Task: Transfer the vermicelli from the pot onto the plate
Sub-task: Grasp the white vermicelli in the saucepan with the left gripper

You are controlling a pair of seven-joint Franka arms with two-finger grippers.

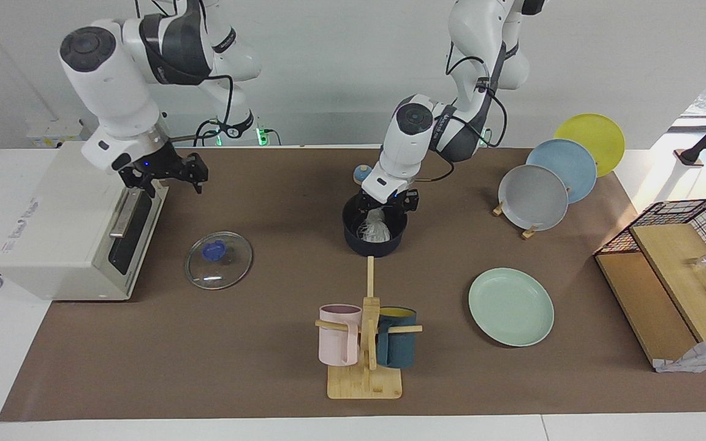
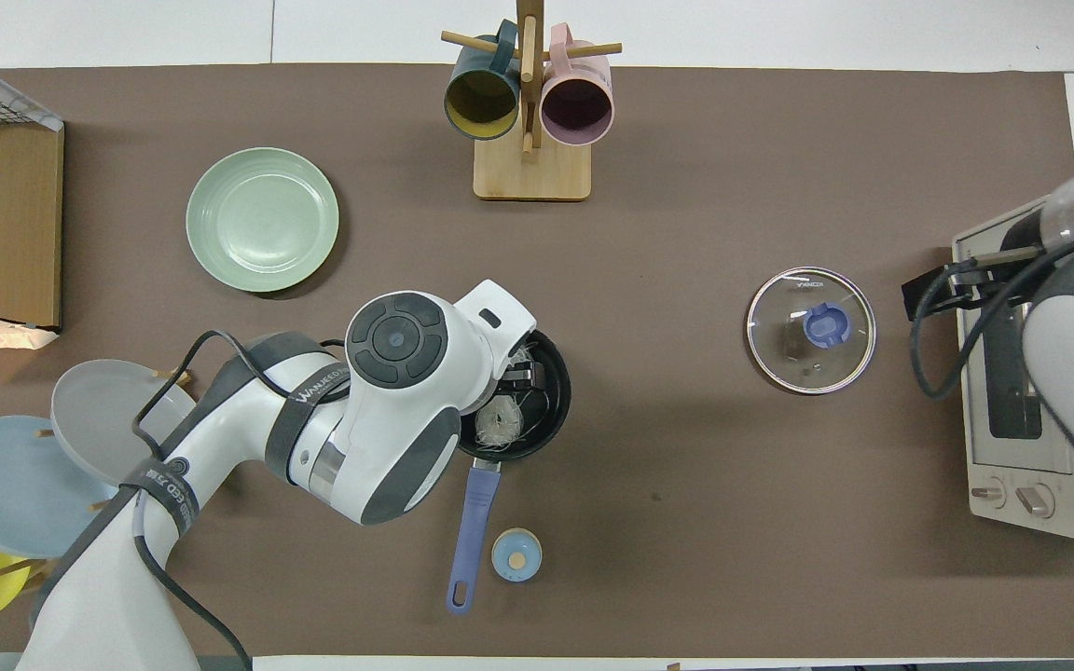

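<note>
Lifting the noodles — grasp stage

The vermicelli [image 1: 375, 229], a glassy whitish tangle, sits in the dark round pot [image 1: 353, 240]; the left claw [image 1: 385, 207] is down on it, grip unclear. Next, I judge: lift and carry to the smooth mint plate [image 1: 511, 306] on the worktop [image 1: 267, 343] — strands may trail. The right claw [image 1: 169, 177] is moving by the toaster oven [image 1: 53, 226].
</note>
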